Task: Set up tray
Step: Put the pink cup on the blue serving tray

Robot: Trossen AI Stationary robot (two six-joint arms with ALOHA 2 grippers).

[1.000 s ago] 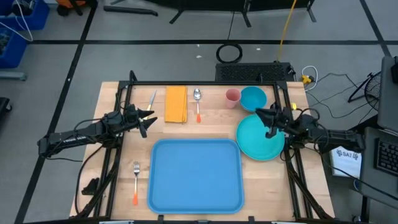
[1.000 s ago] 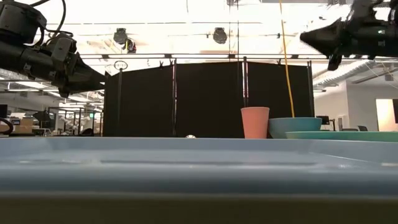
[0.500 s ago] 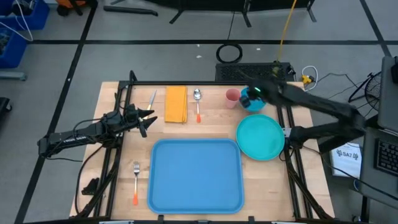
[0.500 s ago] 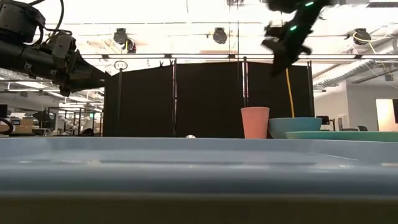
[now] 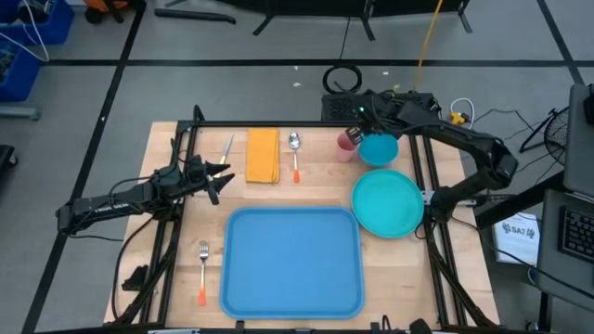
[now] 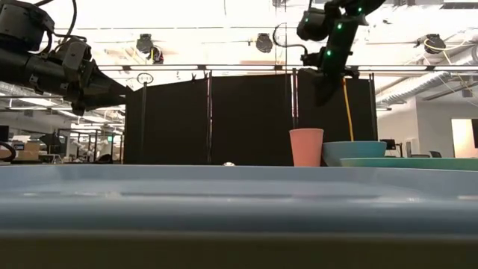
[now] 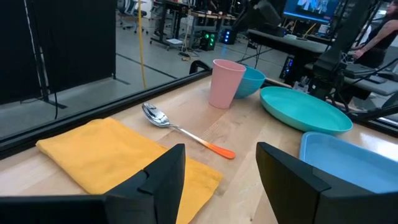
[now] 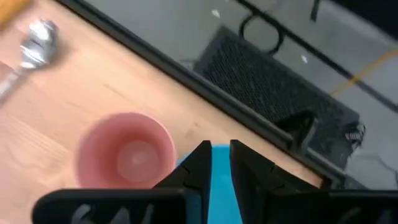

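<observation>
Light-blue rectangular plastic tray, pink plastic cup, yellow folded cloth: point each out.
light-blue rectangular plastic tray (image 5: 291, 260), high view, bare centre.
pink plastic cup (image 7: 226, 83), left wrist view, side wall.
yellow folded cloth (image 5: 263, 155), high view, its middle.

large flat light-blue rectangular tray, rounded corners, low raised rim; lying level on the table's near half, nothing in it.

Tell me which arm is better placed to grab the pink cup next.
Right. The right gripper hangs just above the pink cup at the table's back edge. The left gripper waits across the table, near the yellow napkin.
</observation>
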